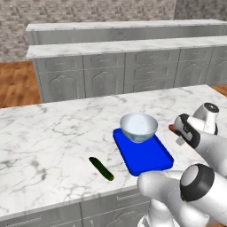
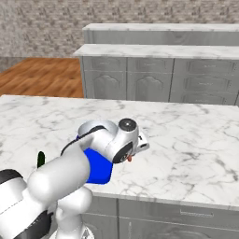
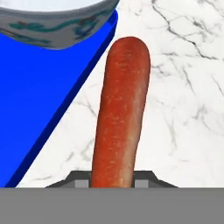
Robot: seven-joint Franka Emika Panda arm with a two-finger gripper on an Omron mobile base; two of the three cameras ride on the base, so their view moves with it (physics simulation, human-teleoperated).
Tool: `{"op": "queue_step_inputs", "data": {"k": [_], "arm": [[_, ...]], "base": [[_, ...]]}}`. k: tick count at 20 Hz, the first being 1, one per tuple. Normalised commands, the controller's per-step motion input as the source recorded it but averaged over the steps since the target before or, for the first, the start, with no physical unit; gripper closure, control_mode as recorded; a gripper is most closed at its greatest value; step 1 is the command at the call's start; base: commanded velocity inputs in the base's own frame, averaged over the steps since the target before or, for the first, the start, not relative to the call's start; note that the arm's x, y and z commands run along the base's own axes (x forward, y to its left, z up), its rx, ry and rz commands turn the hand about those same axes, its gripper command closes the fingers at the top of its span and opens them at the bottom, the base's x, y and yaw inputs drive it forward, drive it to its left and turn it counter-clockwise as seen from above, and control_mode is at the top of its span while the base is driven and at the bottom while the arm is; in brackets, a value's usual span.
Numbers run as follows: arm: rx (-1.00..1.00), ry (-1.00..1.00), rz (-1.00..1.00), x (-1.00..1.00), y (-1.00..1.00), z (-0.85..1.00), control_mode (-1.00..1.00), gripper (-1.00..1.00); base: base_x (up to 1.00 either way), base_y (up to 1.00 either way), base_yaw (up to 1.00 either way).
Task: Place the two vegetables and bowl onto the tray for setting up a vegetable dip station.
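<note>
End effector point(image 3: 113, 181) closed on the carrot point(image 3: 121, 109), just beside the tray point(image 1: 146, 155). Bowl point(image 1: 138, 127) rests on the tray. Cucumber point(image 1: 101, 169) lies on the bench point(image 1: 53, 133).

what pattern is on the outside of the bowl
Teal-green swirling motifs on the pale bowl, clearest in the hand view.

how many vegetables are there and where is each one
2. The dark green cucumber lies on the marble counter, left of the blue tray. The carrot is between the gripper's fingers, over the counter beside the tray's right edge.
</note>
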Motion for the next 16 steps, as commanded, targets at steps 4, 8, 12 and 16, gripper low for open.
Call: {"op": "queue_step_inputs", "data": {"k": [4,8,12,16], "arm": [[-0.01,0.02,0.22,-0.08,0.12,0.07,-1.0,1.0],[-0.05,0.05,0.25,-0.05,0.07,0.03,-1.0,1.0],[-0.04,0.04,0.26,-0.03,0.08,0.0,-1.0,1.0],[-0.04,0.02,0.22,-0.09,0.08,0.0,-1.0,1.0]], "base": [[0.0,0.0,0.0],[0.0,0.0,0.0],[0.0,0.0,0.0],[0.0,0.0,0.0]]}}
